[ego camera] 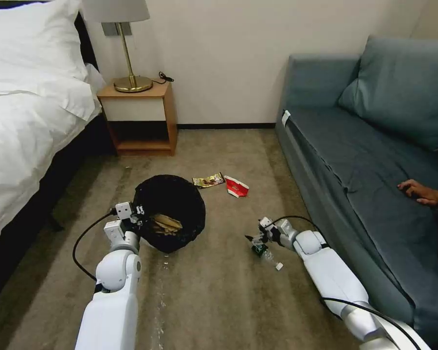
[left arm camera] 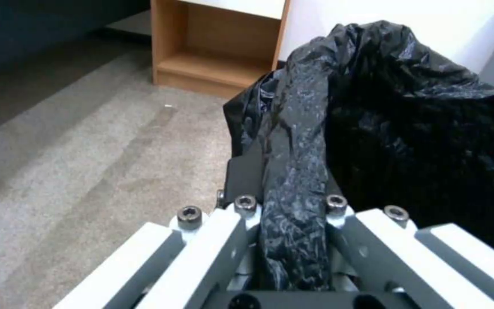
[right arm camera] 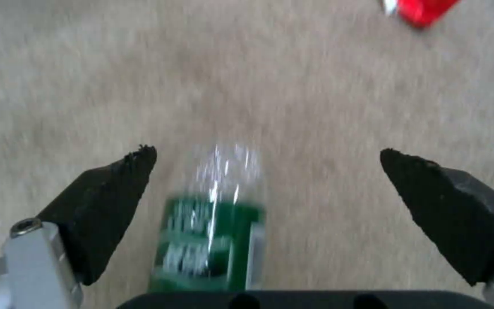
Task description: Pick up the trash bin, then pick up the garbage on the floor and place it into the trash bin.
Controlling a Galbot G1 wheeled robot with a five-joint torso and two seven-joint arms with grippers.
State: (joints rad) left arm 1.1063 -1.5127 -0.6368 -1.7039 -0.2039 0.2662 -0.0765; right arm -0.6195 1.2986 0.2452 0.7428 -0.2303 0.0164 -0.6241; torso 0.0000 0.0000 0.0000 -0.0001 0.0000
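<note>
The trash bin, lined with a black bag, tilts its mouth toward me on the carpet. My left gripper is shut on its left rim, and the bag's rim runs between the jaws of that gripper. Crumpled brown paper lies inside the bin. A clear bottle with a green label lies on the floor. My right gripper hovers open just over it, the bottle between its fingers. A gold wrapper and a red-and-white carton lie beyond the bin.
A grey-blue sofa runs along the right. A bed stands at the left, with a wooden nightstand and a lamp beside it. Open carpet lies between my arms. The carton shows ahead of the right gripper.
</note>
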